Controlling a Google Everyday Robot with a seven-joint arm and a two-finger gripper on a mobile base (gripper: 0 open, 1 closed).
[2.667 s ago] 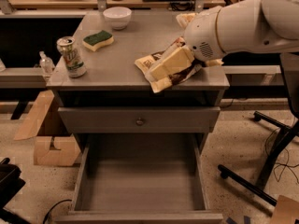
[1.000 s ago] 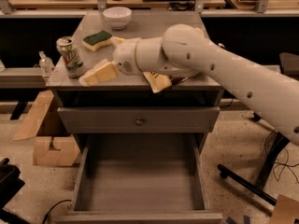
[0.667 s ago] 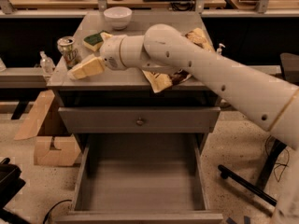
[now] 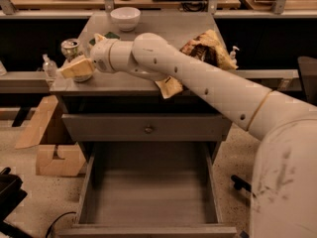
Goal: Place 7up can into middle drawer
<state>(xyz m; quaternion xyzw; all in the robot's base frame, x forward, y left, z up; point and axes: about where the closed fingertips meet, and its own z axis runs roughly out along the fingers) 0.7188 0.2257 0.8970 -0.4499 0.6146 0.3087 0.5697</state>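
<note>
The 7up can (image 4: pixel 71 47) stands upright at the left front corner of the grey cabinet top (image 4: pixel 124 83); only its silver top and upper body show. My gripper (image 4: pixel 75 68) is right in front of the can's lower half and covers it. My white arm reaches across the cabinet top from the right. The middle drawer (image 4: pixel 148 205) is pulled out wide open below, with a bare flat bottom.
A closed drawer front with a round knob (image 4: pixel 147 128) sits above the open one. On top are a white bowl (image 4: pixel 125 18), a green sponge (image 4: pixel 111 34) and a chip bag (image 4: pixel 204 45). A clear small bottle (image 4: pixel 48 66) stands left of the can. A cardboard box (image 4: pixel 52 150) lies on the floor at left.
My arm has swung left across the cabinet top, from over the chip bag to the can. The can and the drawer have not moved.
</note>
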